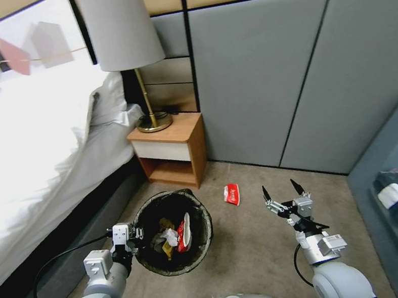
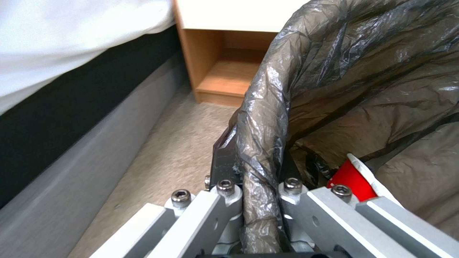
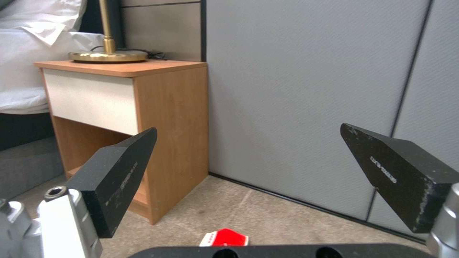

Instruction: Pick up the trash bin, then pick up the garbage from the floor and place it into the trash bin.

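The left gripper (image 1: 135,236) has its jaws clamped on the liner-wrapped rim of the trash bin (image 1: 174,232); slick plastic could slide free. The right gripper (image 1: 283,190), jaws apart, hangs near a red-and-white wrapper (image 1: 231,194) lying ahead on the floor (image 1: 259,256); a flat wrapper may dodge the pinch.

Soft, even indoor light fills the room, and the white bedding (image 1: 18,145) is blown out to near featureless glare. The head view bows straight wall panels (image 1: 269,80) outward toward its edges. In the left wrist view, the liner bag (image 2: 363,82) carries glossy highlights and the carpet (image 2: 177,161) blurs.
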Motion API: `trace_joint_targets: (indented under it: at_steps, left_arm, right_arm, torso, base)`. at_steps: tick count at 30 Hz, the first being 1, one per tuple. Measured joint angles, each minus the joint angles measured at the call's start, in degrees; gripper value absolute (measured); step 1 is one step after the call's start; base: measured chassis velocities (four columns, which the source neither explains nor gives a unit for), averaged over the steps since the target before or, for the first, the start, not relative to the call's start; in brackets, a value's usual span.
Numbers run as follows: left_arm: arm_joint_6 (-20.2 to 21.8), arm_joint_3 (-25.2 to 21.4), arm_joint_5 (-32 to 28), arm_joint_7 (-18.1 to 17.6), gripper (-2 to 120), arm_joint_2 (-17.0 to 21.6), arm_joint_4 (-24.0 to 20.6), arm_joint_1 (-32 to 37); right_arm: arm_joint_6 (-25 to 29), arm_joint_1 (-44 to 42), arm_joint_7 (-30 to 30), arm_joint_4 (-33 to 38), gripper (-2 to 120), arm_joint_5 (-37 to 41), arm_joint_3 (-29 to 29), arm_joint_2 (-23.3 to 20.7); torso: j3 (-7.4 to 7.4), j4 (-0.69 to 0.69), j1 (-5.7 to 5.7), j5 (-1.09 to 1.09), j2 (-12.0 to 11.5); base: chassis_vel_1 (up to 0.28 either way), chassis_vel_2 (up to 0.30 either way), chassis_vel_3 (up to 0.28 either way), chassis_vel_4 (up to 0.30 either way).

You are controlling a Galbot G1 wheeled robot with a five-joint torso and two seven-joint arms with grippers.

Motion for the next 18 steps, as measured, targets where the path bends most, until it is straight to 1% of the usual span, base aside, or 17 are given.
trace_joint_targets:
  at_steps: [6, 18]
  left_arm:
    - [-0.78, 0.16, 0.2, -0.02, 1, -0.12, 0.0, 0.01]
    - [-0.81, 0.33, 0.4, -0.09, 1, -0.14, 0.0, 0.05]
  right_arm:
    - [-0.61, 0.05, 1.17, -0.23, 100, 0.32, 0.03, 0.01]
    - [-1.1, 0.05, 2.05, -0.42, 100, 0.48, -0.08, 0.12]
  torso:
    - [0.0, -0.03, 0.0, 0.0, 0.0]
    - [0.0, -0.01, 0.0, 0.0, 0.0]
  base:
    - [0.0, 0.0, 0.0, 0.0]
    - [0.0, 0.0, 0.0, 0.0]
